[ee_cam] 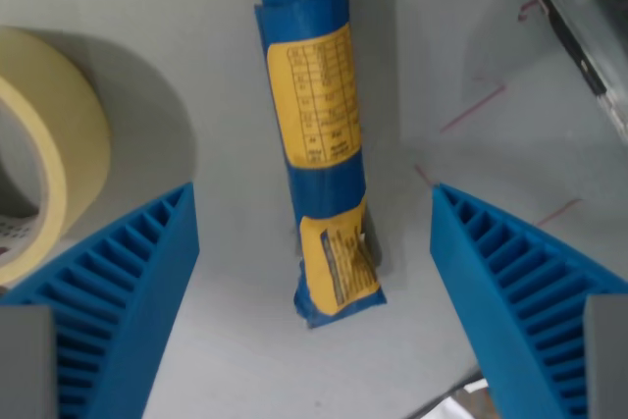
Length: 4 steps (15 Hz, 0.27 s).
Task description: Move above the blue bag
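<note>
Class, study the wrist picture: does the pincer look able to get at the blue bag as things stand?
Probably yes: the pincer is open, with the blue bag lying between its fingers and nothing covering it; the tape roll sits aside at the wrist view's left.

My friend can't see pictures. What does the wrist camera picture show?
A rolled blue bag with yellow labels lies on a grey table, between the two blue fingers of the open pincer. A roll of cream tape sits at the wrist view's left.
</note>
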Motion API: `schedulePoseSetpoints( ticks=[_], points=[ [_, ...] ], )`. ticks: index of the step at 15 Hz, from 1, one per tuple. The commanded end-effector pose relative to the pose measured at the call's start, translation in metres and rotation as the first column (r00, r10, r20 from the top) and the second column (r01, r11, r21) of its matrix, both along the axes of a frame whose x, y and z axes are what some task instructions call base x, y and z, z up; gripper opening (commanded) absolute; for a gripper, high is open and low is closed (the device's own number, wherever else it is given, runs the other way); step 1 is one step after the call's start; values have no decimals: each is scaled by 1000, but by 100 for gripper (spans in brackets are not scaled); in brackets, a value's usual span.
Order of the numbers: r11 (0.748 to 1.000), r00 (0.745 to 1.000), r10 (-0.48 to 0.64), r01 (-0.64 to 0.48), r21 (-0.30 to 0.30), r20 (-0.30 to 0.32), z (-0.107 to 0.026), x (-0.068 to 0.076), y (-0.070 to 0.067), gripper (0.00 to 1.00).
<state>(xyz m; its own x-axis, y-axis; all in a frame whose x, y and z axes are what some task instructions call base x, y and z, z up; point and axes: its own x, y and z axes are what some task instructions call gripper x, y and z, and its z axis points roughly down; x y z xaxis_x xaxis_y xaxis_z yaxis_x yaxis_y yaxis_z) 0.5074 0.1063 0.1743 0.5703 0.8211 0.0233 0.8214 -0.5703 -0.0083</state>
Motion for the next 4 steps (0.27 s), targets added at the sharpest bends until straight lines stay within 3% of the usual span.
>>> schedulePoseSetpoints(
  ticks=[1, 4],
  points=[
    [998, 998, 62, -62, 30, -10, -1, 7, 4, 100],
    [999, 999, 46, -46, 29, -9, -2, 8, 4, 100]
  ],
)
